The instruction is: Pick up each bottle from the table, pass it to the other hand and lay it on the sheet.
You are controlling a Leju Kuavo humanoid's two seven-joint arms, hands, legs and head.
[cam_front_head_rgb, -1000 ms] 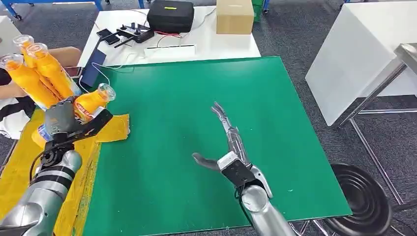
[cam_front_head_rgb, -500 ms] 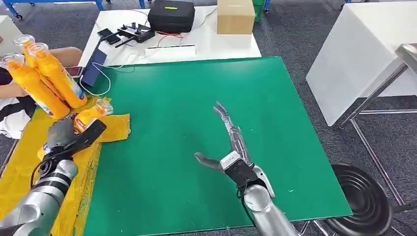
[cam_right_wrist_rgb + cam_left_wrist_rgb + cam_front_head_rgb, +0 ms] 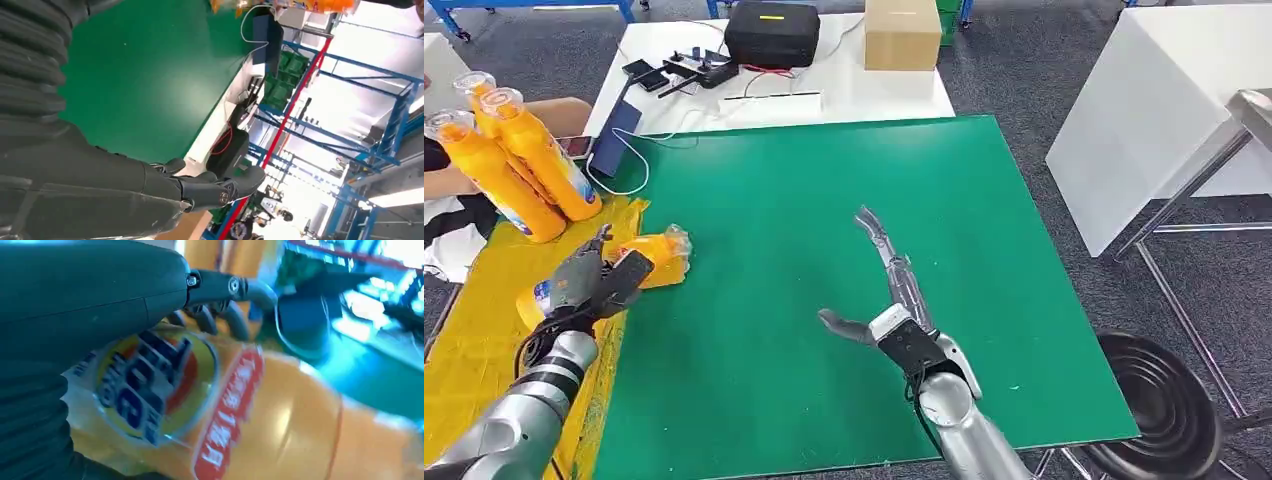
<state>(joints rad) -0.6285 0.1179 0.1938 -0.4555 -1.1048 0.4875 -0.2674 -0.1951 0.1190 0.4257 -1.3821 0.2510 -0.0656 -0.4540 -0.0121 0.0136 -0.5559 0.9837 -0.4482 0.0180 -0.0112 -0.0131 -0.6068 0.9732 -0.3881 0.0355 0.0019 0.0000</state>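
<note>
One orange bottle (image 3: pixel 639 265) lies on its side on the yellow sheet (image 3: pixel 464 350), at the left edge of the green tabletop (image 3: pixel 824 250). Your left hand (image 3: pixel 589 282) is opening around its middle, over the label. Your right hand (image 3: pixel 889 290) is empty with its fingers spread above the middle of the tabletop. Three more bottles (image 3: pixel 519 165) stand at the sheet's far end. I think the plastic is smooth and slippery, so hold the wide middle, not the thin neck.
</note>
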